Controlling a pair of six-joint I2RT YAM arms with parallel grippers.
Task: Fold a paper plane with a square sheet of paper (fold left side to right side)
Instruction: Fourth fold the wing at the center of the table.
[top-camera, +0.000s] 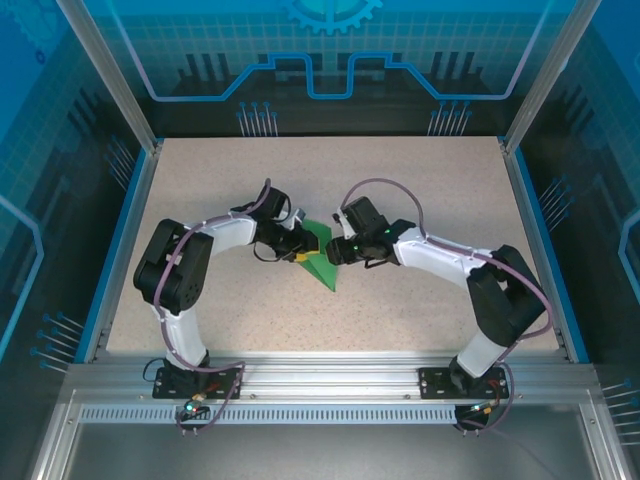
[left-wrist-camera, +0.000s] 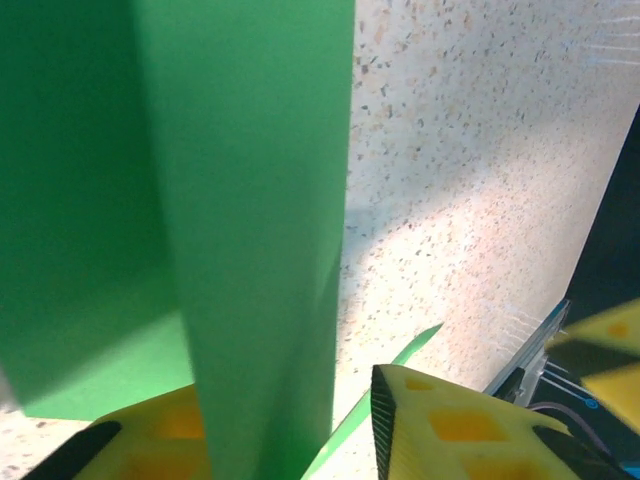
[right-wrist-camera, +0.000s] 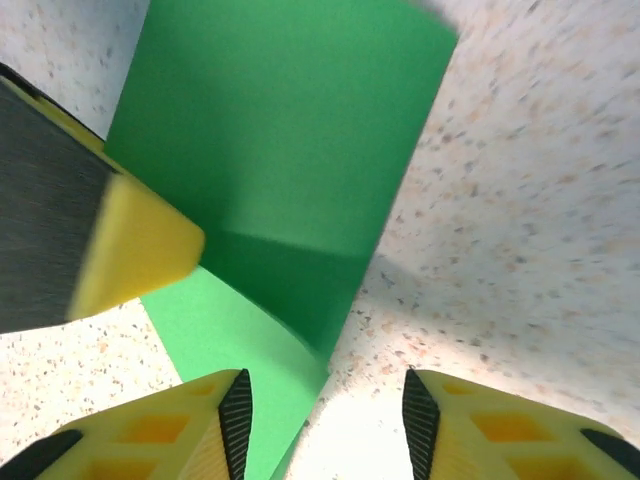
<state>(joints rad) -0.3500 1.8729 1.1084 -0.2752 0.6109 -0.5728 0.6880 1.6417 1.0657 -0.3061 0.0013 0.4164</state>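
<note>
The square sheet of paper (top-camera: 322, 262) is bright green and folded to a pointed angular shape, lying mid-table between both grippers. In the left wrist view a raised flap of the paper (left-wrist-camera: 250, 220) stands up between my left gripper's (left-wrist-camera: 290, 425) yellow fingers; the right finger (left-wrist-camera: 450, 430) stands clear of it with table showing in the gap. My left gripper (top-camera: 298, 250) sits at the paper's left edge. My right gripper (top-camera: 335, 250) is at its right edge, open, and the paper's (right-wrist-camera: 280, 150) edge lies by its left finger (right-wrist-camera: 215, 430).
The speckled beige table (top-camera: 420, 190) spreads on all sides of the paper. Blue rails and glass walls (top-camera: 530, 240) enclose it, and an aluminium rail (top-camera: 320, 375) runs along the front. The left gripper's finger (right-wrist-camera: 130, 250) juts into the right wrist view.
</note>
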